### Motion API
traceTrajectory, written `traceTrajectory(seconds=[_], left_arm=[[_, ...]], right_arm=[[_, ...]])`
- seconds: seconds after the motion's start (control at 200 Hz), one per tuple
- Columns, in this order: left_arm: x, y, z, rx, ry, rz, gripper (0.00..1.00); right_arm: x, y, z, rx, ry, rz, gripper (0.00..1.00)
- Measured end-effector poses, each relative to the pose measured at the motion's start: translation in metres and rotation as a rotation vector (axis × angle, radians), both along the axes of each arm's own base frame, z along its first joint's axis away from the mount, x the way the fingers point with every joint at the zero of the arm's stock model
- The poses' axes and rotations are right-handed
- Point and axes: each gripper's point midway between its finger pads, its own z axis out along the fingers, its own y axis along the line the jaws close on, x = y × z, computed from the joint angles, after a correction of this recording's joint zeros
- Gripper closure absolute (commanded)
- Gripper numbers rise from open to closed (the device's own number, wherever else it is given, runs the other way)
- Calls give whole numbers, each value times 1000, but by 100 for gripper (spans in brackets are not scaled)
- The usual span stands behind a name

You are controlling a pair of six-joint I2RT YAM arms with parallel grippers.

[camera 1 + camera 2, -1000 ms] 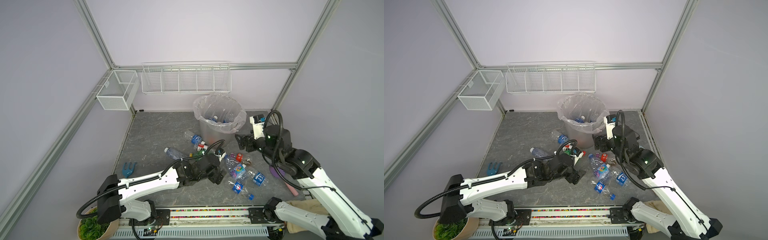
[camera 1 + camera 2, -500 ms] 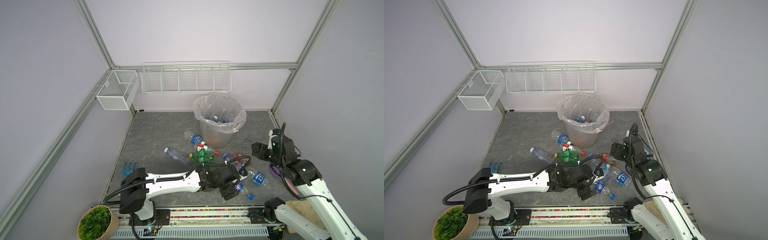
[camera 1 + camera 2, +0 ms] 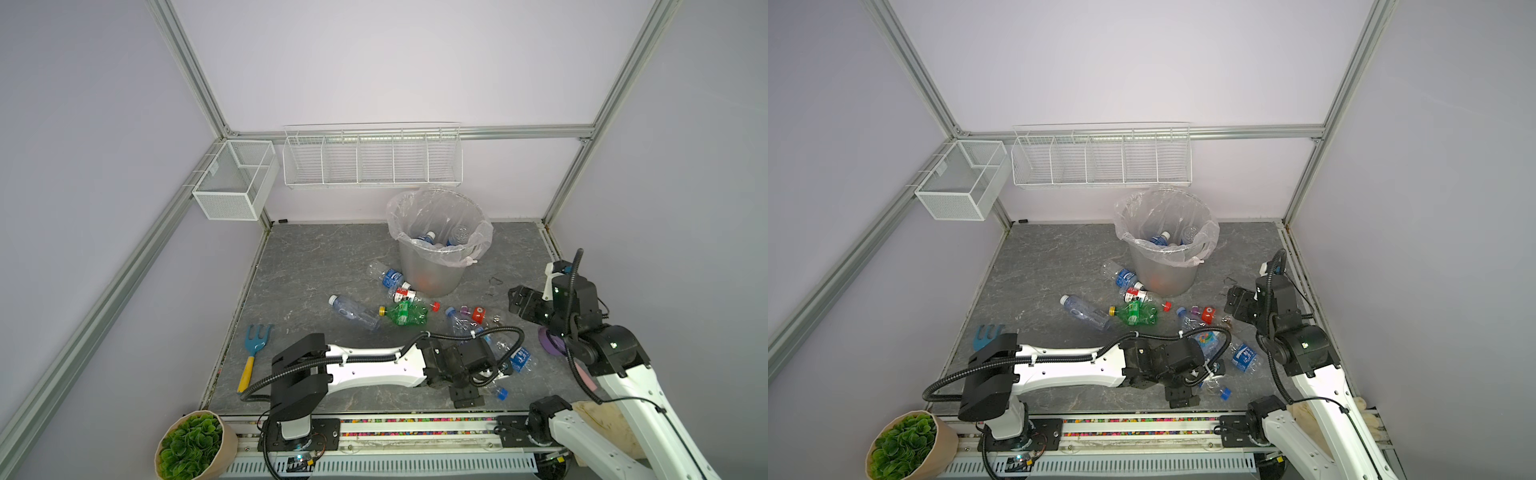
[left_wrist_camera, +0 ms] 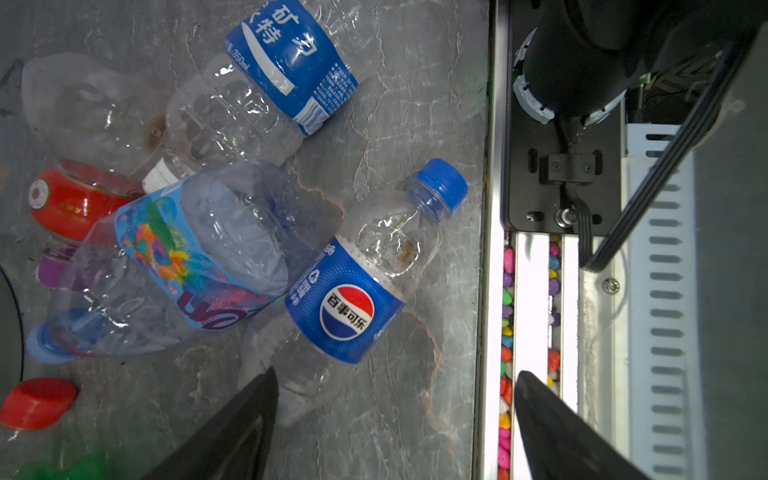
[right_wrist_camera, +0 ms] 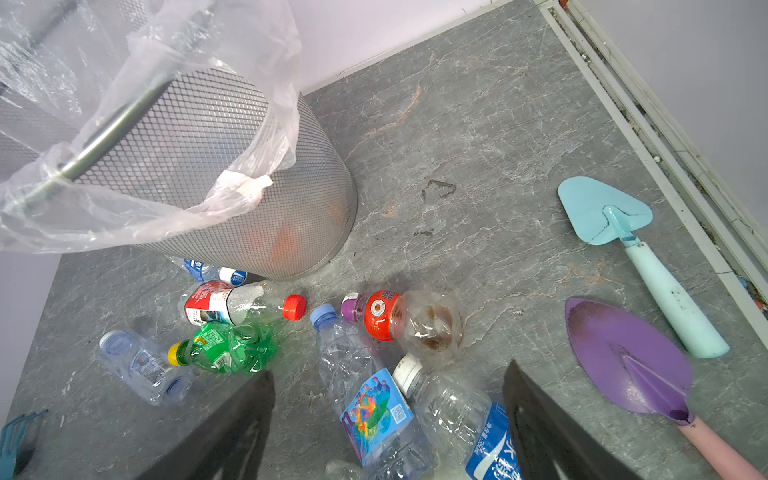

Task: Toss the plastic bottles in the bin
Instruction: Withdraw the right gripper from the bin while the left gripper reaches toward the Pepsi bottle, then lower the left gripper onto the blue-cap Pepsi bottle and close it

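Since the earlier frames, the left arm has swung across the front of the worktop (image 3: 316, 266), and the right arm has pulled back from the bin toward the right wall.

Nearest the front rail, the left hand (image 4: 395, 386) hangs with its fingers apart and nothing between them. Directly ahead of it in the left wrist view lies a blue-labelled cola bottle (image 4: 365, 286) on its side, base end toward the gap between the fingers and blue cap pointing away toward the rail. Its long axis runs slantwise to that gap, so the judgement is that the wrist needs turning before the fingers can span the body. A bottle with a multicoloured label (image 4: 183, 266) rests against it.

Further back, the right hand (image 5: 388, 390) is likewise spread and empty, above the cluster in front of the bin.

Farthest, the bin (image 3: 436, 270) stands at the rear and already holds bottles. The left hand is judged nearer the cola bottle.
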Motion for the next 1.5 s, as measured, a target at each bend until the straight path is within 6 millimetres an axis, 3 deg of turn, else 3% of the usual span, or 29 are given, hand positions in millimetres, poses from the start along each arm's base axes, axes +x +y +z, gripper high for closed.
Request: traceTrajectory(seconds=[0.195, 0.69, 1.175, 1.499], left_arm=[[6, -16, -4, 27, -35, -23, 11], [6, -21, -34, 106, -48, -70, 10], [16, -29, -46, 148, -10, -63, 11], [13, -18, -64, 233, 26, -68, 15]], right_arm=[[-1, -2, -7, 9, 16, -4, 11], [-2, -6, -17, 31, 44, -14, 12], [0, -14, -17, 49, 48, -37, 11], [1, -17, -16, 58, 43, -49, 12]])
